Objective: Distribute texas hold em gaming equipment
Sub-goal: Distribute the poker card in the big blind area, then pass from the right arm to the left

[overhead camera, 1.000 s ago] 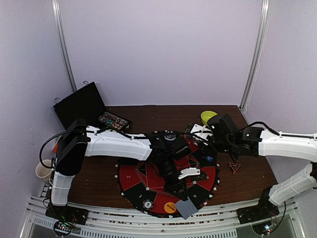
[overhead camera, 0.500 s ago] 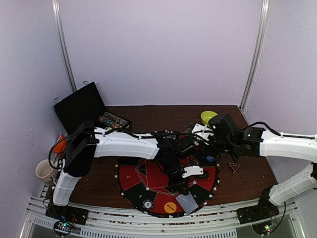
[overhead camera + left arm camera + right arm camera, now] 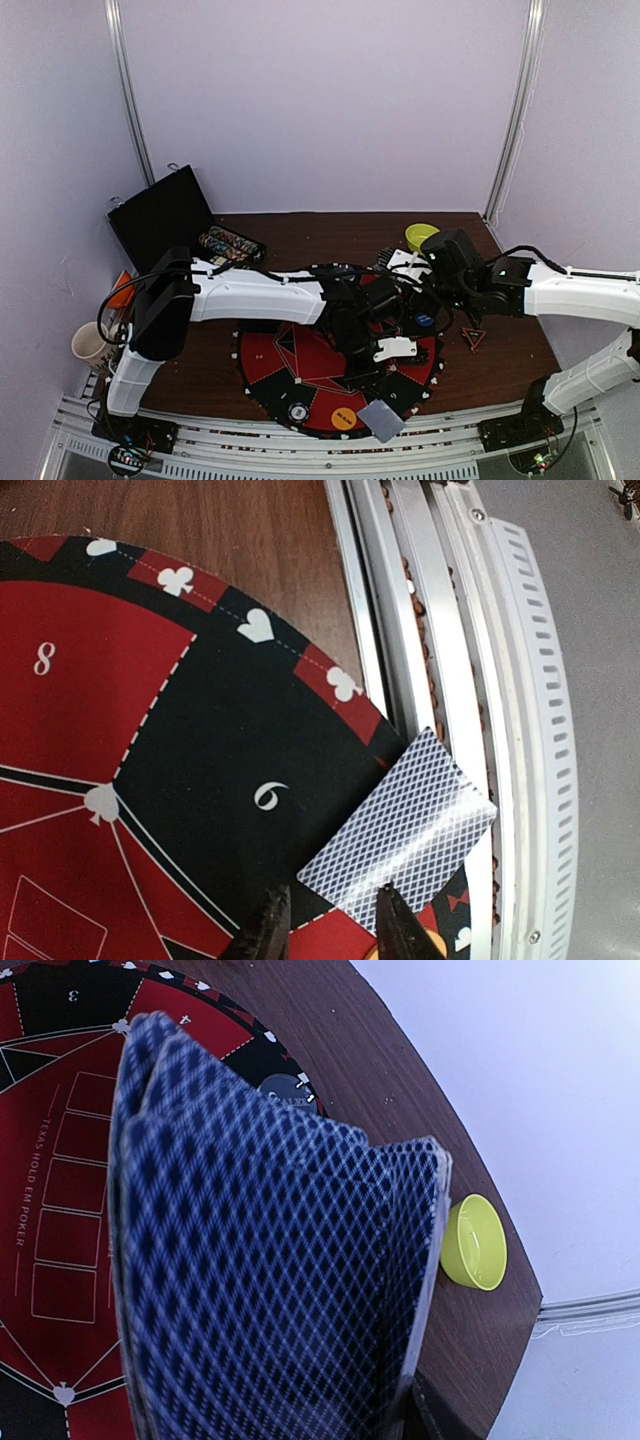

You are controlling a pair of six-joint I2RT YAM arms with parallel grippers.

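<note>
The table (image 3: 300, 232) carries a round mat (image 3: 268, 362) at centre frame. The right end effector (image 3: 410, 1405) clamps a fan of cards (image 3: 270, 1280). A single card (image 3: 400, 830) lies face down on the mat's lower-right rim. The left end effector (image 3: 333, 920) is just beside it, slightly parted and empty.

Card (image 3: 381, 421) at near edge of mat (image 3: 262, 362), overhanging rail (image 3: 230, 437); disc (image 3: 343, 418) just left; bowl (image 3: 420, 237) behind, right; case (image 3: 160, 212) behind, left.
</note>
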